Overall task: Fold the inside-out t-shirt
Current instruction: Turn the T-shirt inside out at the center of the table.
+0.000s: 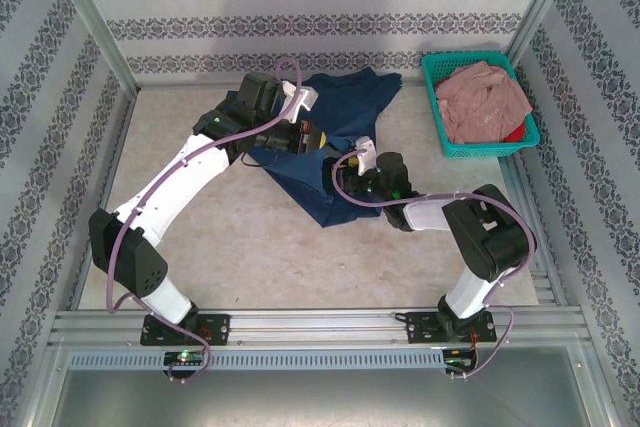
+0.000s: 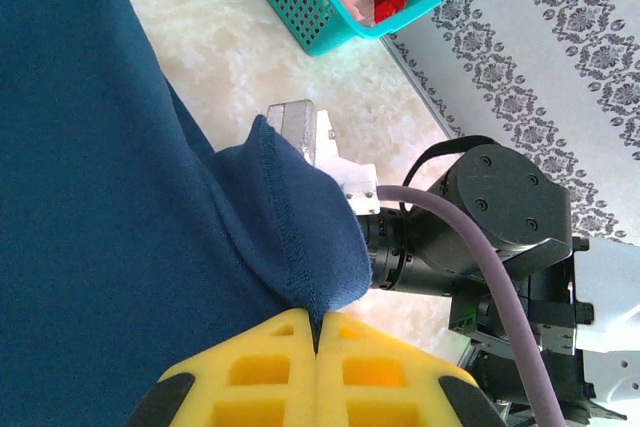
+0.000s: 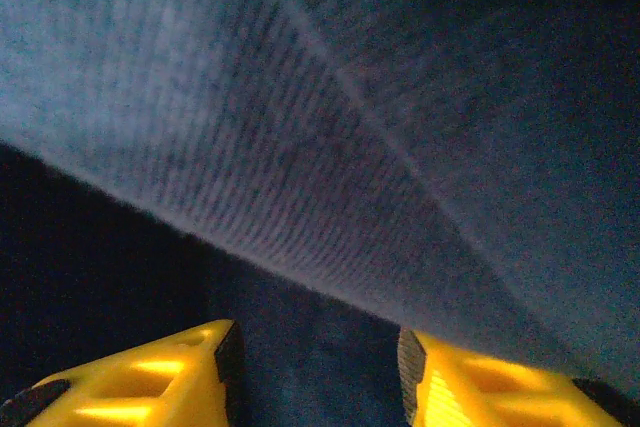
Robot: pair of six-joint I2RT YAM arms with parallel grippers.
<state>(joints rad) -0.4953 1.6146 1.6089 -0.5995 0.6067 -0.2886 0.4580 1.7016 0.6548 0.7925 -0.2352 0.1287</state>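
Since my left tool (image 2: 315, 332) is clamped on a stitched hem (image 2: 285, 217) of the inside-out t-shirt (image 1: 350, 107), crumpled on the counter (image 1: 260, 242), I should close my right tool (image 3: 315, 367), jaws apart against the cloth, before pulling outward to spread it flat.

The table (image 1: 220, 237) is a pale marbled slab. A crumpled navy t-shirt (image 1: 350, 97) is sprawled across the middle toward the back, and a teal basket (image 1: 490, 151) sits in the far right corner.
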